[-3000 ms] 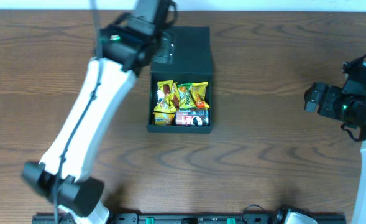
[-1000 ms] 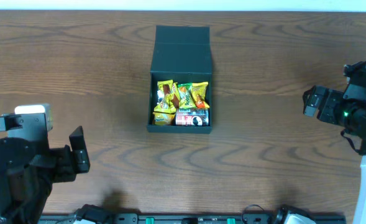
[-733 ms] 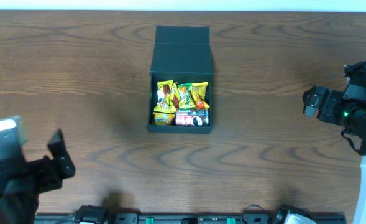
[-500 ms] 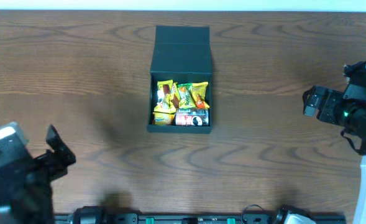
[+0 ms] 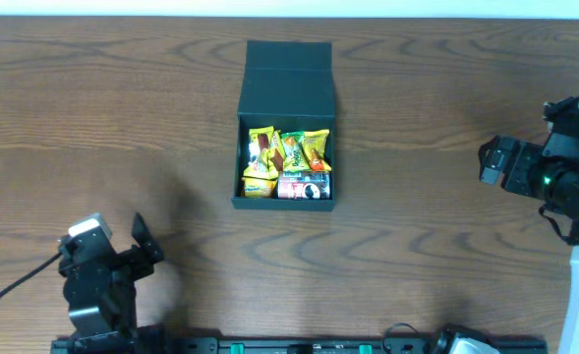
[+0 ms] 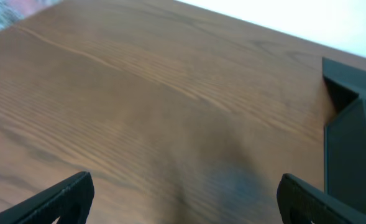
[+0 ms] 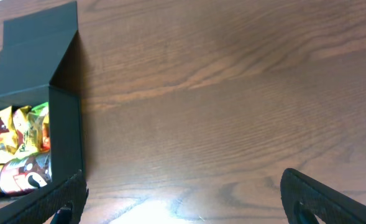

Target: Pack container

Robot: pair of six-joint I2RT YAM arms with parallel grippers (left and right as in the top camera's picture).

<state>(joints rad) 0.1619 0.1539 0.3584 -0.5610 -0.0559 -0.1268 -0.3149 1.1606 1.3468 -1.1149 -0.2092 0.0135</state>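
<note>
overhead, container (image 5: 285,204): middle of the table (image 5: 446,79), a little toward the far edge, well apart from both arms.
overhead, flap lid (image 5: 289,69): folded flat back on the far side, so the mouth faces straight up for loading.
overhead, long axis: box plus flap runs near-to-far; hinge at the far end, front wall toward the robot.
overhead, contents: snack packets (image 5: 287,149) fill the compartment, what looks like a red can (image 5: 304,187) lies along the front wall; packing judged nearly done, lid not yet shut.
overhead, left gripper (image 5: 147,246): near-left corner, jaws spread, nothing between them.
overhead, right gripper (image 5: 488,163): right edge, jaws spread and empty, aimed toward the box, likely clear of the flap's swing.
left wrist, left gripper (image 6: 186,186): fingers wide apart over bare wood; container (image 6: 350,143) at the view's right edge, side wall showing.
right wrist, right gripper (image 7: 183,186): fingers wide apart, holding nothing; container (image 7: 64,130) at the left, packets visible inside.
</note>
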